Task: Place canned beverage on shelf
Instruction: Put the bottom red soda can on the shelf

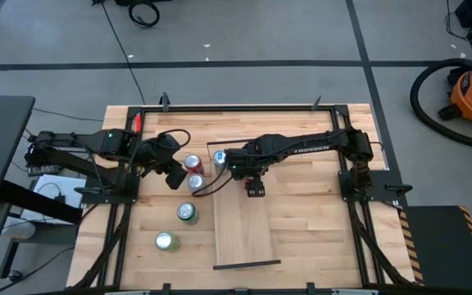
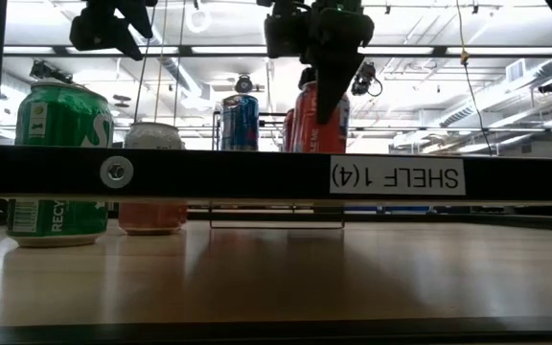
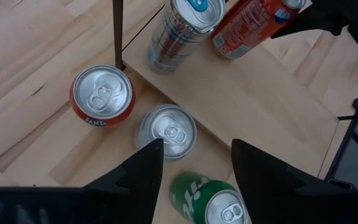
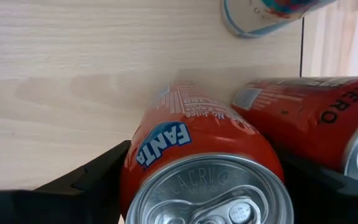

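The right gripper (image 4: 197,180) straddles an orange can (image 4: 197,155) standing at the far end of the shelf (image 1: 248,233), fingers either side of it. Whether they pinch or have let go, I cannot tell. Best to lift straight up, clear of the red can (image 4: 309,112) just beside; the left gripper (image 3: 194,165) hovers open over the table cans.

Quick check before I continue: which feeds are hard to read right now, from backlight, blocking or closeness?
Low view: bright ceiling lights backlight the scene and a black rail bars the cans. Right wrist view: the Fanta can between the right tool's fingers fills the frame, nearest rim soft. Left wrist view: evenly lit, the silver can clear. High view: even, cans small.
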`<move>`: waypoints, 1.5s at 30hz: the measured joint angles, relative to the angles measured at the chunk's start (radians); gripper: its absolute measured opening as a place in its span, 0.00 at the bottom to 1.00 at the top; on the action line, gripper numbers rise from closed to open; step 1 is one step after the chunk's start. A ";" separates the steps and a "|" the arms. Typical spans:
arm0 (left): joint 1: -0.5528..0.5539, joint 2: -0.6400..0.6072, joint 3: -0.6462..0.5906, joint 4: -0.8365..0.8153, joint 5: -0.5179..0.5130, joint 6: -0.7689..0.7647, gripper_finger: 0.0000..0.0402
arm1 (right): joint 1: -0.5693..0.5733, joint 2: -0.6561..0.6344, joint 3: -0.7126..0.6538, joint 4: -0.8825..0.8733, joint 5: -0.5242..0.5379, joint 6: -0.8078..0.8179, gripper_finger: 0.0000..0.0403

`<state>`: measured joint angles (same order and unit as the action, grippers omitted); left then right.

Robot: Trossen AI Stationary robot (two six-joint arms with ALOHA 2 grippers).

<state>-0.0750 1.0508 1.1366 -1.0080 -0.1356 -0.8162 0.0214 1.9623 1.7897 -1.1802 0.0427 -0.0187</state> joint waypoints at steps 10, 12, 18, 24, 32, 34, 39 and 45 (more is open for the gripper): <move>-0.001 0.001 0.000 0.000 0.011 0.000 0.49 | 0.002 0.026 0.003 0.010 -0.010 -0.002 0.81; -0.001 0.001 0.000 -0.001 0.021 0.000 0.49 | 0.002 0.027 0.003 0.017 -0.010 -0.001 0.82; -0.001 0.001 0.000 -0.002 0.026 0.000 0.49 | 0.002 0.030 0.000 0.019 -0.020 0.001 0.88; -0.001 0.001 0.000 -0.002 0.025 0.000 0.49 | 0.002 0.033 -0.002 0.016 -0.038 0.019 0.90; -0.001 0.001 0.000 -0.002 0.025 0.000 0.49 | 0.002 0.033 0.039 -0.024 -0.041 0.023 0.90; -0.001 0.001 0.000 -0.001 0.025 0.000 0.49 | 0.002 0.033 0.057 -0.028 -0.041 0.023 0.90; -0.001 0.001 0.000 -0.001 0.025 0.000 0.49 | 0.002 0.032 0.106 -0.052 -0.039 0.024 0.90; -0.001 0.001 0.000 -0.001 0.025 0.000 0.49 | 0.002 0.031 0.167 -0.090 -0.035 0.024 0.90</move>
<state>-0.0757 1.0515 1.1366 -1.0088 -0.1104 -0.8158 0.0238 1.9938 1.9571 -1.2703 0.0080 0.0053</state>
